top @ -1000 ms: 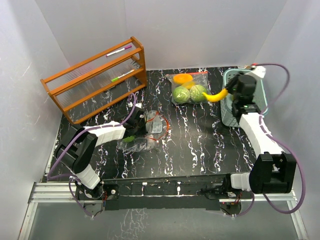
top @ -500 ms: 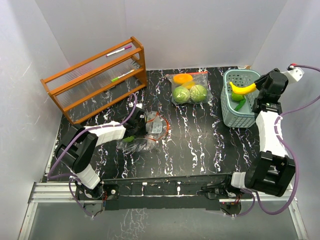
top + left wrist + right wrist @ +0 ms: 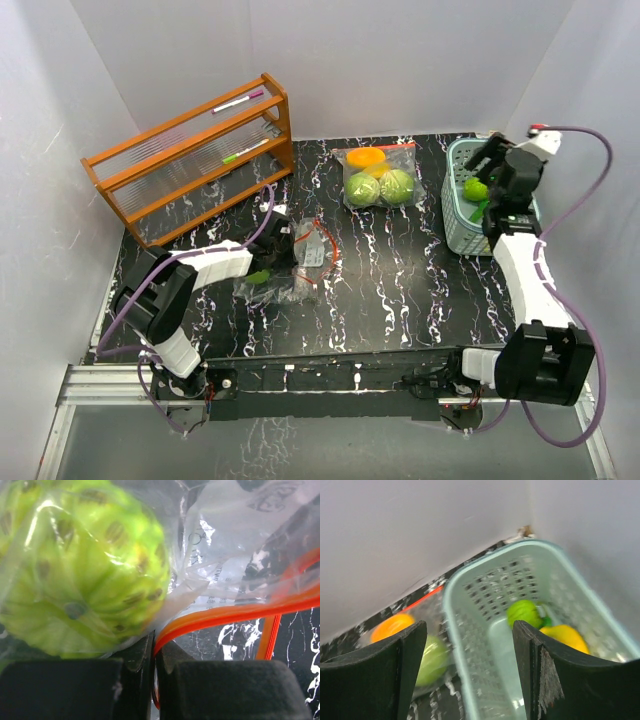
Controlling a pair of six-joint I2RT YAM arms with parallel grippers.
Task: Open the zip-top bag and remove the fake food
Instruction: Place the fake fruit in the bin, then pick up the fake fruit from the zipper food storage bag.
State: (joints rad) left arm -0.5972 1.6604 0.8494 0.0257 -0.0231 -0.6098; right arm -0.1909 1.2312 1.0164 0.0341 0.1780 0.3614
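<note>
A clear zip-top bag (image 3: 305, 262) with an orange-red zip lies at the table's middle left. My left gripper (image 3: 284, 252) is shut on its zip edge (image 3: 225, 614). A round green piece of fake food (image 3: 85, 575) sits inside, pressed against the fingers. A second bag (image 3: 378, 176) at the back holds an orange piece (image 3: 391, 626) and two pale-green balls. My right gripper (image 3: 484, 166) is open and empty above the pale-teal basket (image 3: 456, 215). A yellow banana (image 3: 566, 636) and a green piece (image 3: 524, 613) lie in the basket.
A wooden rack (image 3: 190, 160) with pens stands at the back left. White walls close in the back and both sides. The basket (image 3: 455, 630) stands in the back right corner against the wall.
My right gripper carried the banana over the basket and let it go; the banana now lies in the basket and the jaws are open. The left gripper has hardly moved.
</note>
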